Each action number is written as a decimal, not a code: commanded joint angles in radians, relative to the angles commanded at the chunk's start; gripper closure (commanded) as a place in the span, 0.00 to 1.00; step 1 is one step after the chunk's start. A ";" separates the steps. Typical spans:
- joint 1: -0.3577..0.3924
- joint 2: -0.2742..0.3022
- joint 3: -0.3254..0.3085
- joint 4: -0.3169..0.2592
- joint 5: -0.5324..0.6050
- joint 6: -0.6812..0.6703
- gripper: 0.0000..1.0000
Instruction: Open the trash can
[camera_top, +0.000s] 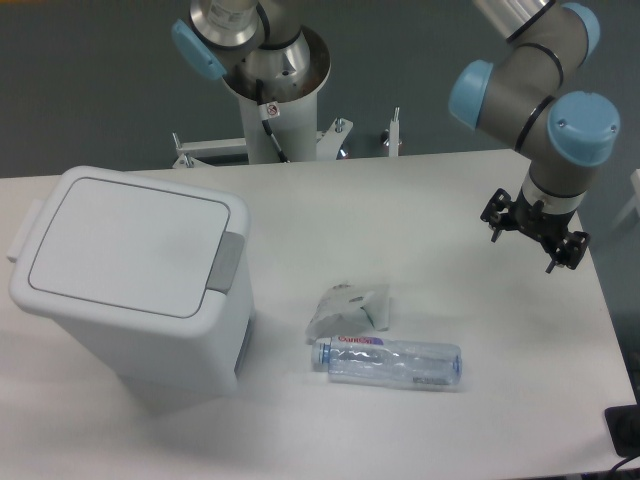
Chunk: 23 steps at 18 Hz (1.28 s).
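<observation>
Trash can (130, 275) sits lid-closed; a wrapper (348, 308) and bottle (390, 362) lie between it and the gripper (534, 232), whose finger spacing I cannot tell.

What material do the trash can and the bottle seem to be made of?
The trash can looks like white matte plastic: smooth moulded walls, rounded corners. The bottle looks like clear thin plastic, since the table shows through it.

— What do you see on your counter (420, 200) besides the job at hand?

— You've got a clear plastic bottle (392, 362) lying on its side, blue cap to the left. Just behind it sits a crumpled white wrapper (350, 308), nearly touching the bottle.
</observation>
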 joint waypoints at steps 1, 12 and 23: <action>0.000 0.000 -0.002 0.002 0.000 0.000 0.00; 0.005 0.005 0.011 -0.003 -0.021 -0.002 0.00; -0.064 0.026 -0.002 0.028 -0.095 -0.366 0.00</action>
